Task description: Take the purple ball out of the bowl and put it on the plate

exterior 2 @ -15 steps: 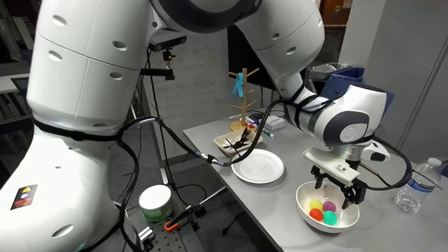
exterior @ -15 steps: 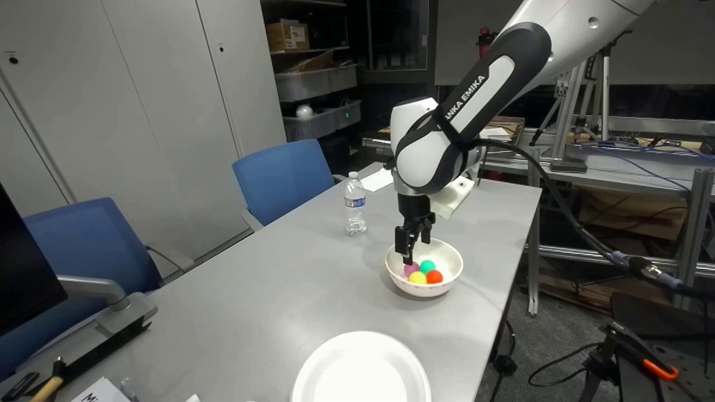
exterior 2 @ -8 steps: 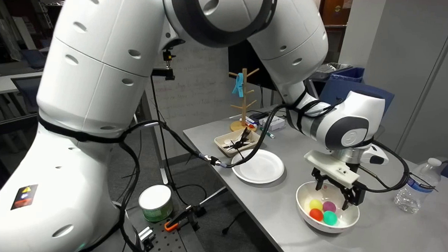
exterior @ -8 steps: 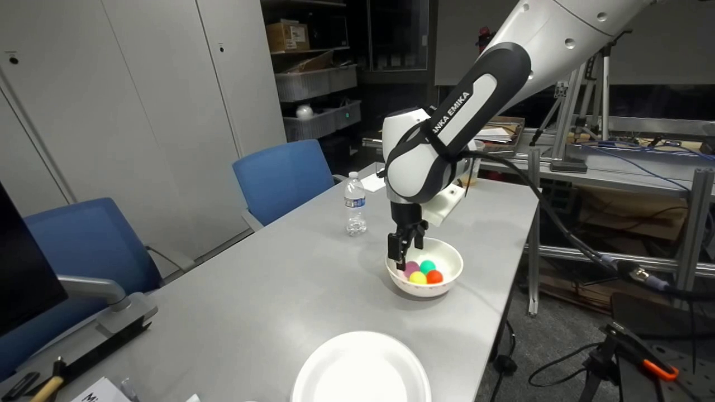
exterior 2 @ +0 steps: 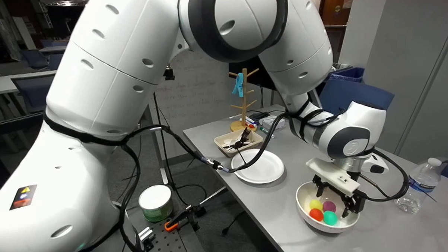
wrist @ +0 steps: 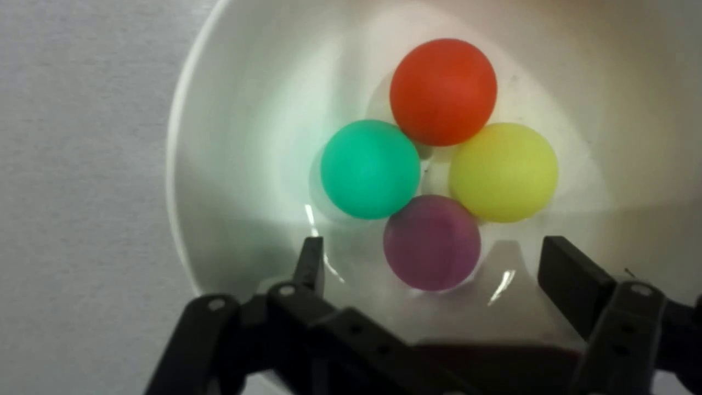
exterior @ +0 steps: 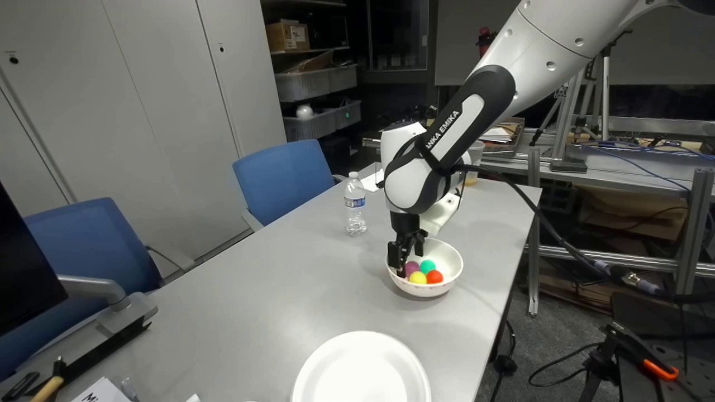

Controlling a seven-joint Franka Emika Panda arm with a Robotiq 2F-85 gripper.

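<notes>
The purple ball [wrist: 432, 243] lies in the white bowl [wrist: 225, 159], touching the green ball and the yellow ball. It also shows in both exterior views [exterior: 412, 268] [exterior 2: 329, 206], in the bowl [exterior: 447, 258] [exterior 2: 324, 229]. My gripper [wrist: 432, 249] is open and points down into the bowl, also in both exterior views [exterior: 410, 263] [exterior 2: 332, 205]. In the wrist view its fingers stand left and right of the purple ball, with a gap on each side. The flat white plate [exterior: 360, 371] holds nothing and shows only in both exterior views [exterior 2: 258, 167].
A red ball [wrist: 443, 92], a green ball [wrist: 371, 169] and a yellow ball [wrist: 503, 172] share the bowl. A water bottle [exterior: 355, 204] stands on the table near the bowl. A tray of cutlery [exterior 2: 238, 141] and a wooden rack [exterior 2: 244, 100] stand beyond the plate.
My open gripper has moved down, its fingers now lower inside the bowl and beside the purple ball. The balls, bowl and plate have not moved.
</notes>
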